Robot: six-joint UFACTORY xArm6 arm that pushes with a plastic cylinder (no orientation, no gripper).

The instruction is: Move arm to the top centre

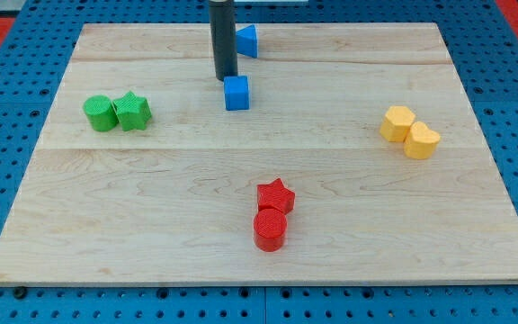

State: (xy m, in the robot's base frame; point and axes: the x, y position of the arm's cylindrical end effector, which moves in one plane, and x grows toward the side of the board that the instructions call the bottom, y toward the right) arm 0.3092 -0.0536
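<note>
My tip (225, 78) is a plain rod end with no jaws, so it holds nothing and only pushes. It rests on the wooden board (151, 225) in the upper middle, already near the top centre target. The blue cube (236, 93) sits just beside the tip, toward the view's bottom right, possibly touching; contact cannot be confirmed. A 2nd blue block (247, 40), shape unclear, lies beyond the rod toward the view's top right. Recommended travel: a short slide toward the view's top, holding left of that block, away from the cube. The 2 green blocks (117, 112), 2 yellow blocks (410, 132) and 2 red blocks (272, 214) lie well apart from the tip
</note>
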